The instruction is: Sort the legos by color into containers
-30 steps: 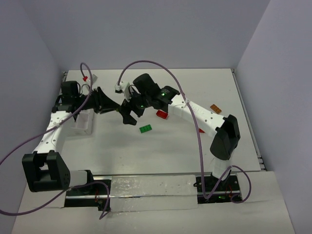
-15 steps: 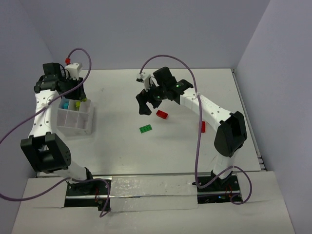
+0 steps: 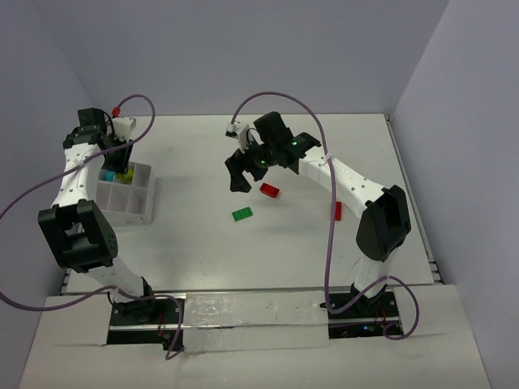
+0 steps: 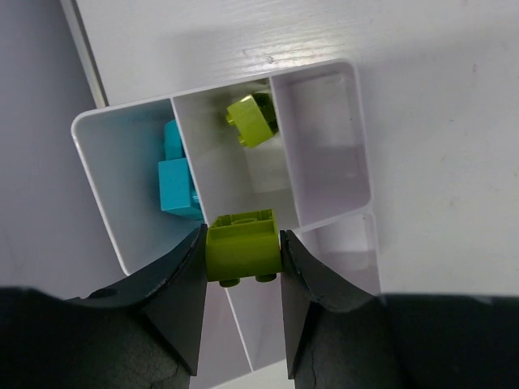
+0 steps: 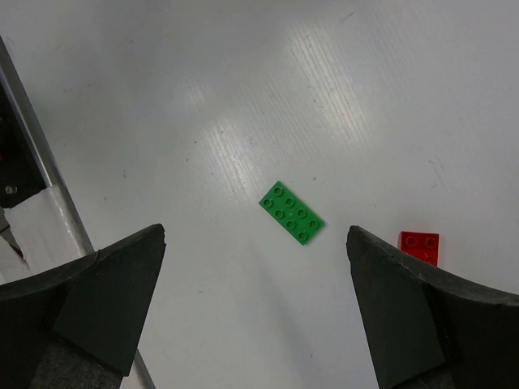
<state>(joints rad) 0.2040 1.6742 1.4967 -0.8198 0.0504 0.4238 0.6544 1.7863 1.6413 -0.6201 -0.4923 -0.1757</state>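
Pale grey walls on three sides; white surface [image 3: 203, 243] running from my bases out to the far wall.

Top view. The box [image 3: 151, 194] sits at the left edge of the surface, well apart from the loose bricks. My left arm [image 3: 73, 174] reaches over its far end, and my left jaws hang above the far compartments with a lime brick [image 3: 123, 171] between them. Something blue [image 3: 106, 174] shows in the far-left compartment. My right arm [image 3: 340, 182] stretches toward mid-surface, the right jaws spread wide and holding nothing, above bare surface. A red brick [image 3: 269, 190] lies just right of them; a green brick [image 3: 242, 214] lies nearer to me. A second red brick [image 3: 337, 211] lies beside the right forearm.

Left wrist view. My left jaws are pinching the lime brick [image 4: 241, 245] on its two sides, a finger [image 4: 174, 300] touching each. It hangs over the box [image 4: 357, 138], above the wall between two compartments. A second lime brick [image 4: 251, 121] lies tilted in the middle compartment. Blue bricks [image 4: 177, 166] lie in the compartment to its left. The compartment to its right holds nothing I can see.

Right wrist view. Both fingers [image 5: 105, 292] stand far apart. Between them, down on the surface [image 5: 243, 81], lies the green brick [image 5: 291, 212], flat, studs up, set diagonally. The red brick [image 5: 418, 245] lies near it to the right, by the right finger, not touching the green one.
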